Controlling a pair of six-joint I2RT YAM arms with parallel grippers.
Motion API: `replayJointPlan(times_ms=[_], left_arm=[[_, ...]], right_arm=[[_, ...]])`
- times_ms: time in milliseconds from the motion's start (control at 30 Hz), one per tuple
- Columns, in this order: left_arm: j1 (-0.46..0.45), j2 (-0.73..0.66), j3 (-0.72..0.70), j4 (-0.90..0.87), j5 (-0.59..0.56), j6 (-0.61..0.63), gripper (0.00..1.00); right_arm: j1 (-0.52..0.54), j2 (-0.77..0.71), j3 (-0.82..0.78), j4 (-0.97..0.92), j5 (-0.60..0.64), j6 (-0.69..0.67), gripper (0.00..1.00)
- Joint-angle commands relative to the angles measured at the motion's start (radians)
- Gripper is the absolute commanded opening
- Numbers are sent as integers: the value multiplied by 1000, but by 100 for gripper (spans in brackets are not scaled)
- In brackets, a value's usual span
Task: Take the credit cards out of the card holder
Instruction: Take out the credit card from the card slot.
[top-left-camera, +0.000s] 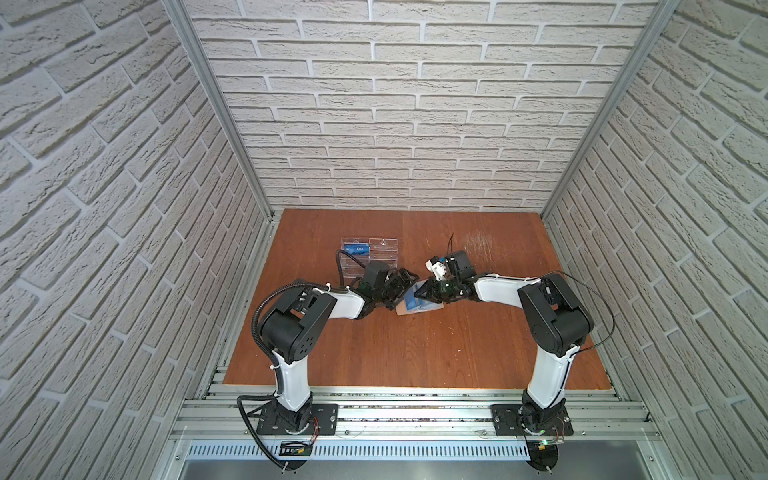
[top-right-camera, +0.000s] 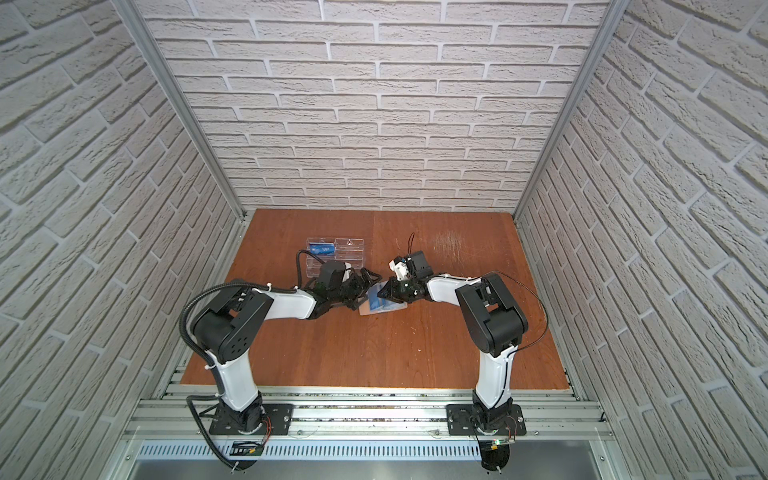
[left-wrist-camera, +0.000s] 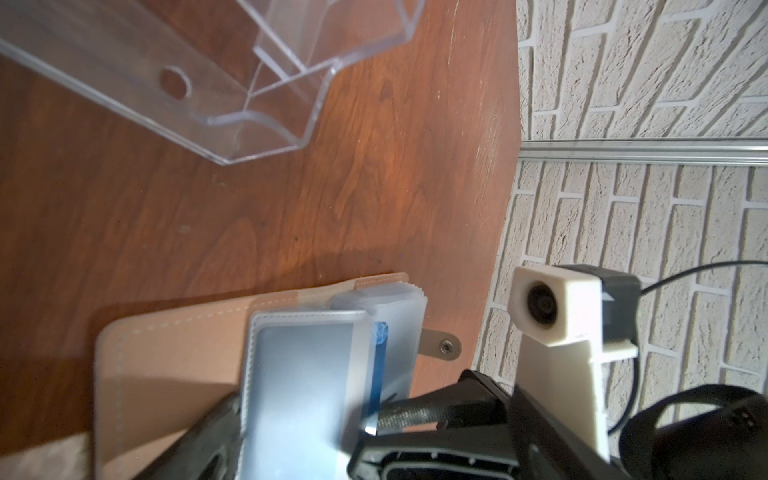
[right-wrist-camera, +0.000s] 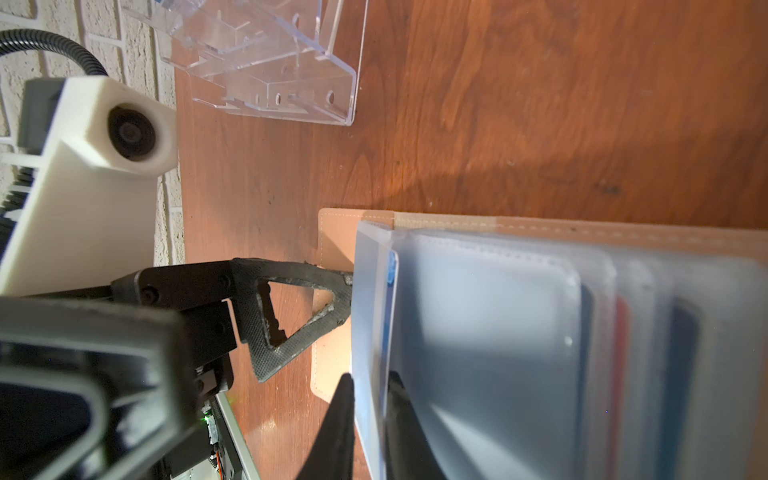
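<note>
The tan card holder (top-left-camera: 426, 308) lies open mid-table, its clear sleeve pages (right-wrist-camera: 490, 332) standing up. A blue credit card (right-wrist-camera: 391, 266) sits edge-on in the outermost sleeve. My right gripper (right-wrist-camera: 371, 409) is closing on that sleeve and card, one black finger on each side. My left gripper (top-left-camera: 400, 291) is wide open beside the holder. One of its fingers (right-wrist-camera: 299, 311) touches the raised sleeve over the tan cover (left-wrist-camera: 174, 353). Another blue credit card (top-left-camera: 358, 249) stands in the clear rack. Further sleeves show red and dark inserts, too blurred to name.
A clear acrylic tiered rack (top-left-camera: 370, 259) stands on the wooden table (top-left-camera: 415, 357) just behind my left gripper. The holder's snap strap (left-wrist-camera: 440, 347) sticks out towards the right arm. Brick-patterned walls enclose three sides. Both grippers are almost touching over the holder.
</note>
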Motion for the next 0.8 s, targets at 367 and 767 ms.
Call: replayJointPlan(times_ms=[367,767], left_arm=[[0,48,-36,-8,6,-10,98],[0,61,-47,7,7,-17,98]], right_arm=[[-13,-28,-38,95,-53,11,9],[-30,-37,-66,138,-74,34,8]])
